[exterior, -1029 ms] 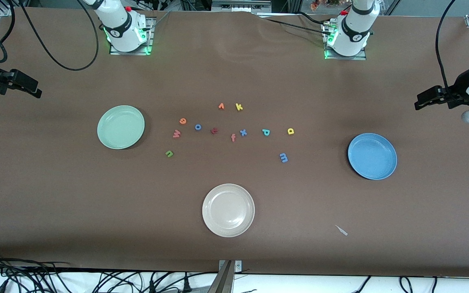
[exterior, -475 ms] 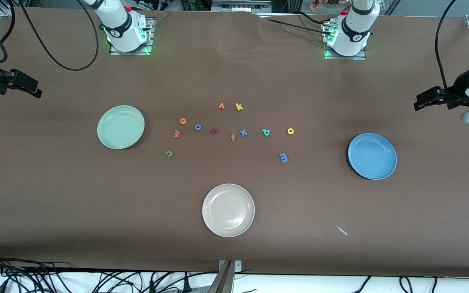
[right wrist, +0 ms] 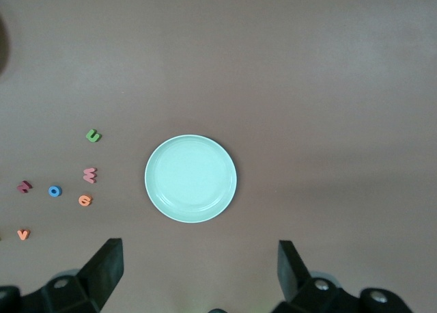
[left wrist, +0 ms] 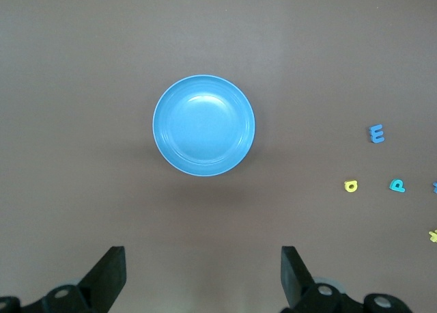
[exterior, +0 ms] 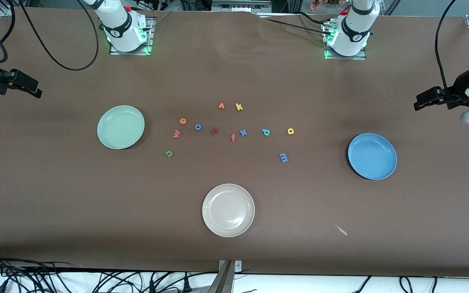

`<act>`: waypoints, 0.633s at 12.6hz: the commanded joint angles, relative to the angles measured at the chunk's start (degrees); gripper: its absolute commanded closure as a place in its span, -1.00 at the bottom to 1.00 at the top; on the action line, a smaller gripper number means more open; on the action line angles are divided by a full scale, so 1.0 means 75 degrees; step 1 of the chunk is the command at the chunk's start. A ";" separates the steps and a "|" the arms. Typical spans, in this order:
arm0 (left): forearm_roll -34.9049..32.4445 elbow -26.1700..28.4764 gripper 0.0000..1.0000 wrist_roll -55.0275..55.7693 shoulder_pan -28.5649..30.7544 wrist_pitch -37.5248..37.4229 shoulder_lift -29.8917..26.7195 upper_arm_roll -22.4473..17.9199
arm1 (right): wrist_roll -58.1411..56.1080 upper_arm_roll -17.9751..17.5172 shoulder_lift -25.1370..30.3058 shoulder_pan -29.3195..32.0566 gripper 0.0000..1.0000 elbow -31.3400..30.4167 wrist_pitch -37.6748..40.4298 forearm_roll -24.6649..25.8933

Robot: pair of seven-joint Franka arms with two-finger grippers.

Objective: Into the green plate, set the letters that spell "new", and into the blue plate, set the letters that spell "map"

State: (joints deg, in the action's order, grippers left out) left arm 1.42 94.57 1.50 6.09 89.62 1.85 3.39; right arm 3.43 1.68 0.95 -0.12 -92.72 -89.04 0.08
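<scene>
- Nothing sorted yet: all six wanted letters lying on the brown table [exterior: 55,195], both target plates bare.
- Green plate [exterior: 121,127] toward the right arm's end of the table, holding nothing.
- Blue plate [exterior: 372,156] toward the left arm's end, likewise holding nothing.
- Beige plate [exterior: 228,210] nearest the front camera, empty too, and not part of the job.
- For "new": green n [exterior: 169,153] nearest the green plate, salmon w [exterior: 176,133] just above it in the front view, orange e [exterior: 182,121] a little farther from the camera again.
- For "map": blue m [exterior: 283,157], teal p [exterior: 266,132] and yellow a [exterior: 290,131], all lying between the middle cluster and the blue plate.
- Spare letters mixed in between the two sets: blue o [exterior: 198,127], blue x [exterior: 243,132], salmon f [exterior: 233,138], orange v [exterior: 221,106], yellow k [exterior: 239,107], plus a dark red one too small to read.
- Left gripper [left wrist: 201,275] high above the table just beside the blue plate, jaws spread wide, gripping nothing.
- Right gripper [right wrist: 198,272] likewise high up near the green plate, jaws wide apart, empty.
- Left to do, by this look: six picks and six drops, meaning the whole task.
</scene>
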 commanded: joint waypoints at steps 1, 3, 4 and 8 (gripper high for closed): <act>0.0150 -0.0046 -1.00 -0.0107 -0.0004 0.0027 -0.0013 -0.0007 | -0.0095 0.0011 -0.0080 -0.0042 -1.00 0.0141 0.0397 0.0071; 0.0162 -0.0116 -1.00 0.0045 -0.0050 0.0015 0.0336 0.0005 | -0.0001 -0.0024 -0.0173 -0.0112 -1.00 0.0152 0.0271 0.0107; 0.0243 -0.0128 -1.00 0.0115 -0.0085 0.0027 0.0443 0.0005 | 0.0011 -0.0036 -0.0278 -0.0205 -1.00 0.0106 0.0328 0.0049; 0.0278 -0.0480 -1.00 0.0385 -0.0669 0.0038 0.1345 0.0064 | 0.0360 -0.0130 -0.1566 -0.1199 -1.00 -0.0035 0.0109 -0.0244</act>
State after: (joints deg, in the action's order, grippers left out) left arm 1.57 94.03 3.02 4.12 90.39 8.78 3.87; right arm 3.86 0.81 -6.43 -5.18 -93.80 -86.61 -0.83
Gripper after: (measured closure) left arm 0.000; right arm 0.000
